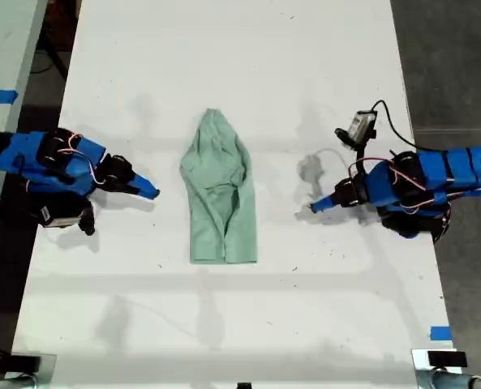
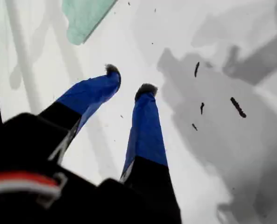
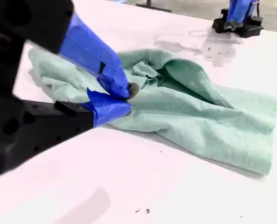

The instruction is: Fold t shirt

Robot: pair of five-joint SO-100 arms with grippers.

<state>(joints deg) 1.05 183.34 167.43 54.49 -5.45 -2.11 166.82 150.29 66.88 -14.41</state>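
**A:** Where's the shirt?

**B:** It lies flat in the middle of the desk, between my two arms. It is bunched lengthwise into a narrow, wrinkled strip. One end tapers to a point toward the top of the exterior view. The other end is a straight hem toward the bottom of that view.

**A:** Is either hand on it?

**B:** No. My first hand rests low over the desk on the exterior view's right. It points at the shirt but stays apart from it. Its wrist view shows the two blue fingers spread with bare desk between them, so it is parted and empty. Only a corner of the shirt shows there, beyond the tips.

**A:** And the other one?

**B:** My second hand is on the exterior view's left. It also points toward the shirt, with a clear gap of desk between them. In its wrist view the hand has its blue tips pressed together. It looks closed, with nothing pinched between the tips. The cloth sits behind the tips, not in them.

**A:** How does the shirt look from there?

**B:** It is rumpled, with a deep fold open near the middle. The hem end lies smooth against the desk.
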